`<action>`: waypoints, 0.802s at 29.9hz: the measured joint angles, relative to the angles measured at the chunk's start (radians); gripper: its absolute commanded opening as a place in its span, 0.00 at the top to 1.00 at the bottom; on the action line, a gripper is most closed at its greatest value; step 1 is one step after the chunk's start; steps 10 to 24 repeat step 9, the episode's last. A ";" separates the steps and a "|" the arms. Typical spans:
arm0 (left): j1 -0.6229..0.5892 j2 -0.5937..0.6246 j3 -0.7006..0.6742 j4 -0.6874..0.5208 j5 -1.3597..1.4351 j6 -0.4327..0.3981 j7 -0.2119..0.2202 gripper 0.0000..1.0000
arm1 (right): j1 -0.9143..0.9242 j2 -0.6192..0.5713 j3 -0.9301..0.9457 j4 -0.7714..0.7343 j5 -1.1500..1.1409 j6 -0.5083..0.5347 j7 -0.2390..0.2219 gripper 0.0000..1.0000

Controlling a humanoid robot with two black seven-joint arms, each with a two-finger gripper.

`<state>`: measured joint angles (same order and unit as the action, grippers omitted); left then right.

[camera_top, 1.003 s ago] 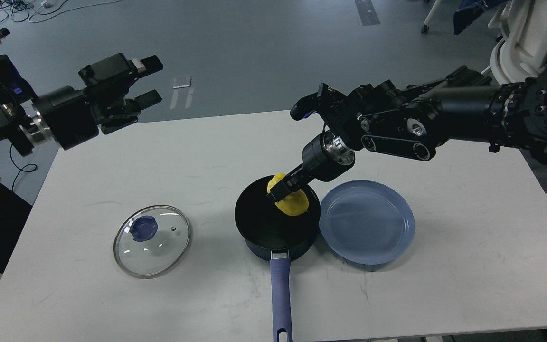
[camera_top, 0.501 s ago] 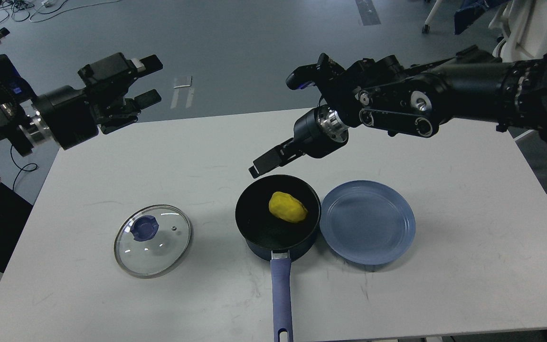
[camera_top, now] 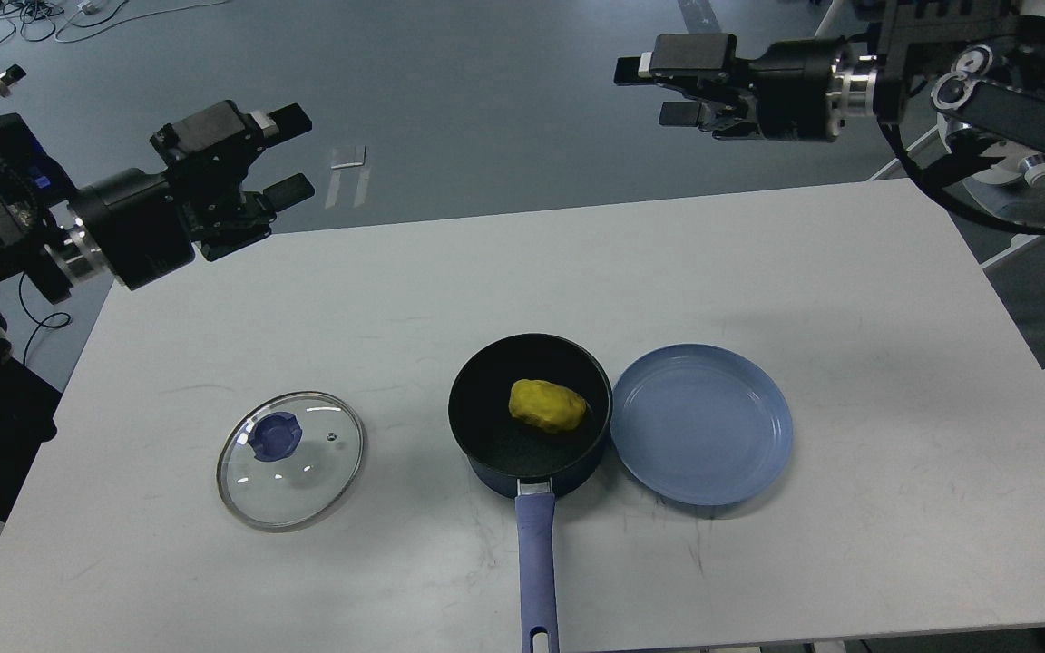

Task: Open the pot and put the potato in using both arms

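The dark navy pot (camera_top: 486, 426) stands open near the middle front of the white table, its blue-purple handle (camera_top: 536, 567) pointing toward me. The yellow potato (camera_top: 547, 405) lies inside the pot. The glass lid (camera_top: 291, 460) with its blue knob lies flat on the table to the pot's left. My left gripper (camera_top: 287, 154) is open and empty, held above the table's far left corner. My right gripper (camera_top: 663, 89) is open and empty, held high beyond the table's far edge at upper right.
A flat blue plate (camera_top: 702, 423) lies right of the pot, touching its rim. The white table (camera_top: 758, 272) ends at the right edge near white chair legs (camera_top: 1021, 172). Grey floor with cables lies beyond.
My right gripper let go of the potato into the pot, then rose and pulled back to the upper right. The left arm has barely moved.
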<state>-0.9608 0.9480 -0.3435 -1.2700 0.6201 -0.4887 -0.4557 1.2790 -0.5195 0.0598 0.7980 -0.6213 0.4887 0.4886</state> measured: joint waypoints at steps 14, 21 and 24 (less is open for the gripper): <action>0.065 -0.046 -0.026 0.037 -0.166 0.000 0.000 0.02 | -0.414 -0.053 0.374 0.004 0.257 0.000 0.000 0.00; 0.065 -0.046 -0.026 0.037 -0.166 0.000 0.000 0.02 | -0.414 -0.053 0.374 0.004 0.257 0.000 0.000 0.00; 0.065 -0.046 -0.026 0.037 -0.166 0.000 0.000 0.02 | -0.414 -0.053 0.374 0.004 0.257 0.000 0.000 0.00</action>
